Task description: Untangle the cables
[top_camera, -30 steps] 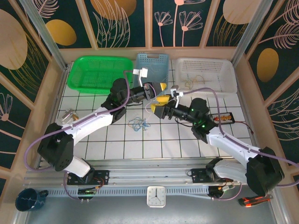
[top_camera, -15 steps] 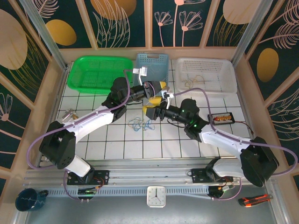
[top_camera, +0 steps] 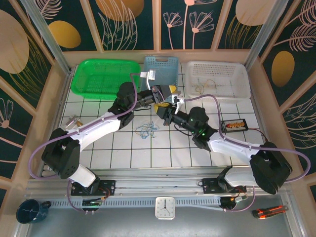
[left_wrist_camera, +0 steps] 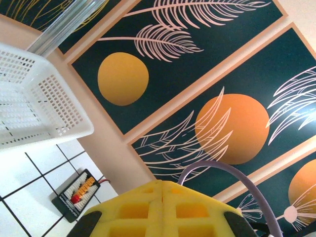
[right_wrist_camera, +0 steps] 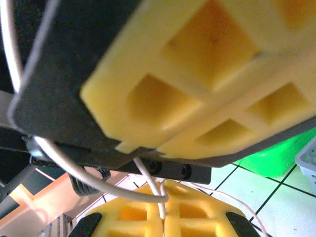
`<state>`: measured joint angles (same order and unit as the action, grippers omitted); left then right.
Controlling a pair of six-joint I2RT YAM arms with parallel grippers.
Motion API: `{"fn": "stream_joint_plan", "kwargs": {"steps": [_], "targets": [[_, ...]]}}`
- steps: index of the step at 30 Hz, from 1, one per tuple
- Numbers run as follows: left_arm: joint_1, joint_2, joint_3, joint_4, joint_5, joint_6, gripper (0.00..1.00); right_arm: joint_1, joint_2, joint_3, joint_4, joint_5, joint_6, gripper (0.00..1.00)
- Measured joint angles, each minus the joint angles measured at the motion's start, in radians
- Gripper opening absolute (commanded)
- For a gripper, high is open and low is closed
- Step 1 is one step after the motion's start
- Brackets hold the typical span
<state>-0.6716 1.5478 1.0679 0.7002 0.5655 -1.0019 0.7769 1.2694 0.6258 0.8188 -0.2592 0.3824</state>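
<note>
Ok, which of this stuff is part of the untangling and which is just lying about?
Job: blue cable tangle; white cable pinched in the right fingers; tan cable in the white basket.
Lying about: black tray, clock, mug.

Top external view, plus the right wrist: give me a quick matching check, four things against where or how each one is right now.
Things:
1. green basket
2. white basket
3. blue cable tangle
4. right gripper

Places or states:
A. shut on a white cable
B. far right of the tiled table
C. loose on the table, nearer the arm bases than the gripper is
D. far left of the table

Pairs: 1-D, 2-B, 3-C, 4-A
</note>
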Motion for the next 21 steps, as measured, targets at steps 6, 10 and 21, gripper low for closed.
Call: {"fn": "stream_joint_plan", "kwargs": {"steps": [6, 10, 21], "targets": [[-0.002, 0.000, 0.000, 0.021, -0.002, 0.000, 0.53, 0.002, -0.055, -0.016, -0.018, 0.066, -0.003, 0.00], [-0.002, -0.004, 0.000, -0.020, -0.018, 0.039, 0.73, -0.009, -0.120, -0.022, -0.049, 0.125, -0.003, 0.00], [-0.002, -0.026, 0.002, -0.250, -0.096, 0.209, 0.85, -0.134, -0.231, -0.022, -0.202, 0.164, -0.003, 0.00]]}}
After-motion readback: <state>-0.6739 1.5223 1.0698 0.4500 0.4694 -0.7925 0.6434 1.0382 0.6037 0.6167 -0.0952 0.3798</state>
